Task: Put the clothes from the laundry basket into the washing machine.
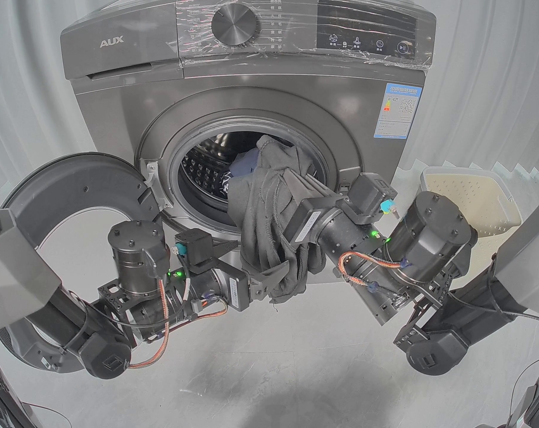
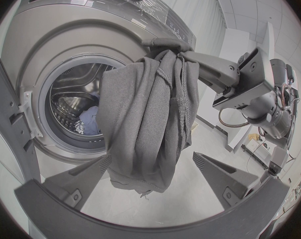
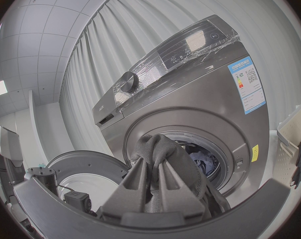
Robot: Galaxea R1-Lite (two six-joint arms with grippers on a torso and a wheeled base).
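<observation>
At the washing machine (image 1: 245, 90) mouth, the right gripper (image 3: 153, 165) is pinching a grey garment (image 1: 263, 221), seemingly for loading; the left gripper (image 2: 152, 158) is hovering spread below.

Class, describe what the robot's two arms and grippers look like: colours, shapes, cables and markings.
The left arm and right arm are black, built from chunky cylinder joints. An orange braided cable loops by each wrist, with small green lights and a white label. The left gripper and right gripper have dark grey wedge-shaped fingers, textured inside.
</observation>
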